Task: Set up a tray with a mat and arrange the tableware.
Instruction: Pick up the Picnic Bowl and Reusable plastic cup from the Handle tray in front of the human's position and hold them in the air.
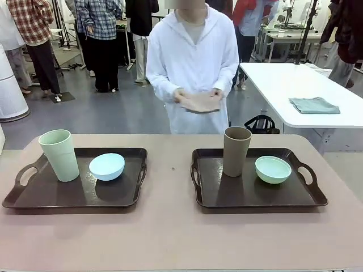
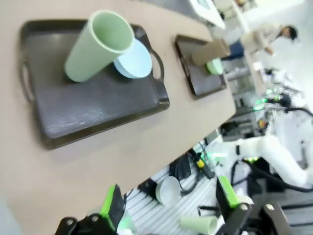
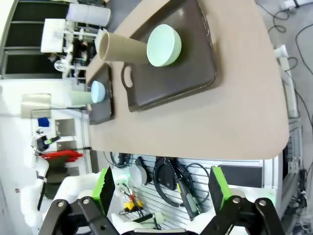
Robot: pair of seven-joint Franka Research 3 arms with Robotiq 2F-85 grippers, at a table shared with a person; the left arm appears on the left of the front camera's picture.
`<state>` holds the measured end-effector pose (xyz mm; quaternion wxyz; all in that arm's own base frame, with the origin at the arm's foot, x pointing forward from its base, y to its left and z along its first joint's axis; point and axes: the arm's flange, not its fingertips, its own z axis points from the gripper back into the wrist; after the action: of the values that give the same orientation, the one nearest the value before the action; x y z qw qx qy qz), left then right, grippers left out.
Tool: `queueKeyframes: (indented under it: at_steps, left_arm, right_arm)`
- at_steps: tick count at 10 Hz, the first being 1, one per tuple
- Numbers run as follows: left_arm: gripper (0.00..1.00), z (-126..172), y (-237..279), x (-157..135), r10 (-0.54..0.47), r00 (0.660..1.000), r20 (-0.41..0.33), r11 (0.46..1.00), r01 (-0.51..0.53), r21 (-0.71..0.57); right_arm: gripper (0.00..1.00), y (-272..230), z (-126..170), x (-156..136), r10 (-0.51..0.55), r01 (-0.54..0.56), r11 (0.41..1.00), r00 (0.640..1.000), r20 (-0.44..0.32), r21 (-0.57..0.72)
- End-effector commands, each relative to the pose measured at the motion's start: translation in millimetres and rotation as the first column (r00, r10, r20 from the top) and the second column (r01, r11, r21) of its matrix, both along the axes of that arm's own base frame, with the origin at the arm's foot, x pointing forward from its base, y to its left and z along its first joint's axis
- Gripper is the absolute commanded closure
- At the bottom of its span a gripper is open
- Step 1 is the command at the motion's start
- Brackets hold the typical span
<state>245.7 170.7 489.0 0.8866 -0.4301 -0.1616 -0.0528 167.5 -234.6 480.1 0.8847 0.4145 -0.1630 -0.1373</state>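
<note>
Left wrist view: the left gripper (image 2: 171,203) stands wide apart and empty; well ahead of it the pale green cup (image 2: 98,46) and light blue bowl (image 2: 134,61) share a dark tray (image 2: 98,107). The right gripper (image 3: 161,191), also spread and empty, has the brown cup (image 3: 122,46) and mint green bowl (image 3: 164,45) on a second tray (image 3: 190,83) well beyond it.

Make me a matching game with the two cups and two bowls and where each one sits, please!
Things:
1. pale green cup
2. brown cup
3. light blue bowl
4. mint green bowl

Places:
A. right tray, right of the cup there
B. left tray, left of the bowl there
C. right tray, left of the bowl there
D. left tray, right of the cup there

Pairs: 1-B, 2-C, 3-D, 4-A
</note>
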Motion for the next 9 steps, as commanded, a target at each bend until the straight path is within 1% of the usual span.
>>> queueKeyframes:
  at_steps: [1,2,3,4,9]
  left_arm:
    - [0.00,-11.6,5.4,-0.5,0.015,1.000,0.014,0.999,-0.015,-0.038]
    - [0.00,-14.7,10.1,1.7,0.024,1.000,0.005,0.999,-0.024,-0.024]
    - [0.00,-17.6,6.7,2.5,0.023,0.999,0.025,0.999,-0.024,0.022]
    - [0.00,-9.2,12.2,-4.7,0.040,0.999,-0.011,0.999,-0.041,-0.014]
    - [0.00,-9.2,12.2,-4.7,0.040,0.999,-0.011,0.999,-0.041,-0.014]
  right_arm:
    - [0.00,-14.6,-1.6,-5.9,0.000,-0.005,0.996,0.998,0.059,0.085]
    - [0.00,-15.1,-2.6,-5.7,-0.007,0.002,0.996,0.998,0.055,0.090]
    - [0.00,-8.6,-1.6,-0.4,0.022,-0.025,0.998,0.999,0.045,0.061]
    - [0.00,-13.7,-0.1,-9.8,-0.026,0.024,0.998,0.999,0.037,0.063]
    - [0.00,-13.7,-0.1,-9.8,-0.026,0.024,0.998,0.999,0.037,0.063]
